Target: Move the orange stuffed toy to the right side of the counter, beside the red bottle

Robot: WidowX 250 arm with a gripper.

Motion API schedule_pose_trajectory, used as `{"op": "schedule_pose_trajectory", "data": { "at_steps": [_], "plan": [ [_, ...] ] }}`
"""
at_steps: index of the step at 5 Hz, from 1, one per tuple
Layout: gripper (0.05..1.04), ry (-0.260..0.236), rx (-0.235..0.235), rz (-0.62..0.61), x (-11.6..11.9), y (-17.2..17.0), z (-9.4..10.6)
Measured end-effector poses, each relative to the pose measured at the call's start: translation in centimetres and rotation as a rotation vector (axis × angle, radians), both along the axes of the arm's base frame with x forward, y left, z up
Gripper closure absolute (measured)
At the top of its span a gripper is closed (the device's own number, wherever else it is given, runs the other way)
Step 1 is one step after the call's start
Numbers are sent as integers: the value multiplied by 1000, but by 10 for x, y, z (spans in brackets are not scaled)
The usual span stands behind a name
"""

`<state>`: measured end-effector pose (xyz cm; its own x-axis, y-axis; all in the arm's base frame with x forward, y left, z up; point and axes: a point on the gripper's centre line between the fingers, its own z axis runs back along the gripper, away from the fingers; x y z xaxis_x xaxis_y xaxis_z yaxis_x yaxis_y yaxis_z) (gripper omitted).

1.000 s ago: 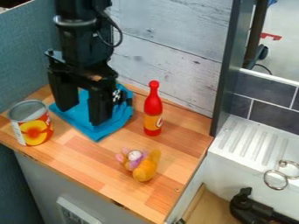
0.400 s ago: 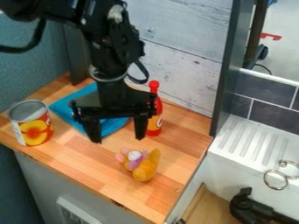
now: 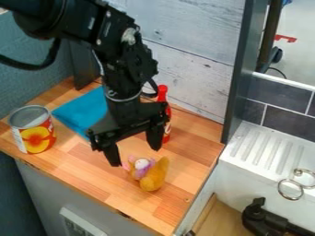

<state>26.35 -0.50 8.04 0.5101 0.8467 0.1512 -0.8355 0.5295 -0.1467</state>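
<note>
Found the plush toy point(image 3: 150, 175) on the worktop point(image 3: 194, 154), apparently settled by its own soft weight. Saw the gripper point(image 3: 135, 156) just behind, empty, with fingers spread wide. Noted the can point(image 3: 36, 133) steady on its flat base, the blue cloth point(image 3: 83, 110) lying flat, the red bottle point(image 3: 162, 93) upright beyond the gripper.

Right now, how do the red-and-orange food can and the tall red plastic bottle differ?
The red-and-orange food can is short and wide; the tall red plastic bottle is slim with a narrow neck. The can stands in plain sight, while the gripper partly covers the bottle. Both stand upright on the wooden counter.
</note>
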Motion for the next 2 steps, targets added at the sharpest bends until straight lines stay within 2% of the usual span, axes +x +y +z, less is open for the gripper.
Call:
{"op": "schedule_pose_trajectory", "data": {
  "at_steps": [1,2],
  "plan": [
    [83,8,-39,93,4,8,-13],
    [83,45,-58,126,6,7,-34]
  ]
}}
